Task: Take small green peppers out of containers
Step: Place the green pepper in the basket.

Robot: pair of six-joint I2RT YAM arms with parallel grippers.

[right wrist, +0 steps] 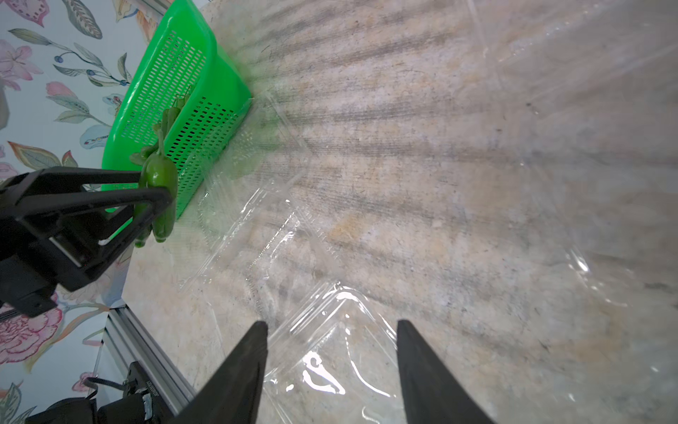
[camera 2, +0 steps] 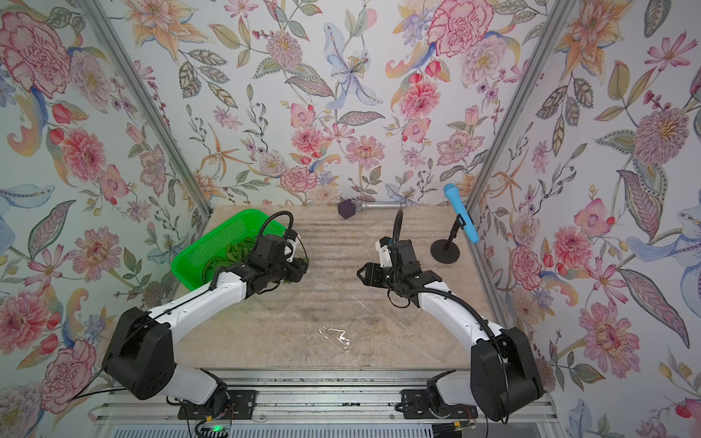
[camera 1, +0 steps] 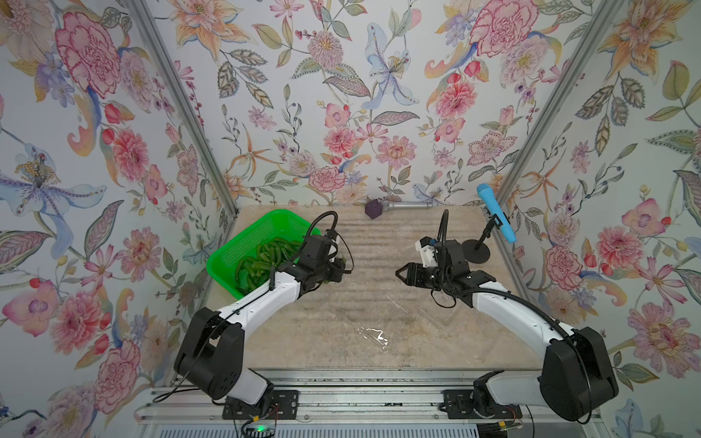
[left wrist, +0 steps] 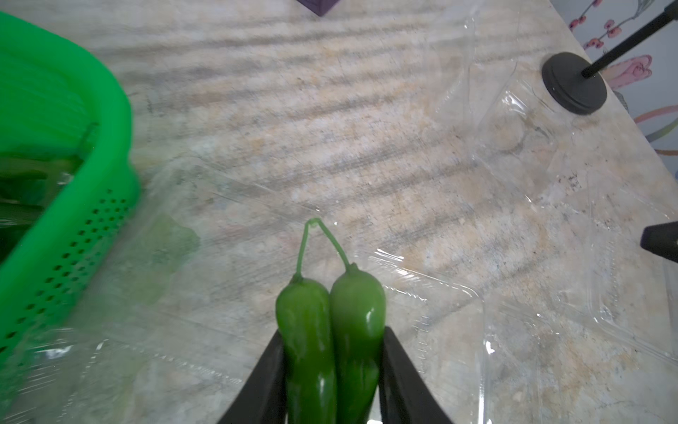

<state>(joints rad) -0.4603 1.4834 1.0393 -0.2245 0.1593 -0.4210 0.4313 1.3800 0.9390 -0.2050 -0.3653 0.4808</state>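
Left pincer (left wrist: 334,331) pinching two small green peppers (left wrist: 306,323); right pincer (right wrist: 332,323) spread, clear container (right wrist: 330,374) in front

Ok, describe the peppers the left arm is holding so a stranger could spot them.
Find the bright green basket on the table's left. Right beside it, the left gripper clamps two glossy peppers side by side. Unlike the basket's pile, these are held off the table, stems meeting.
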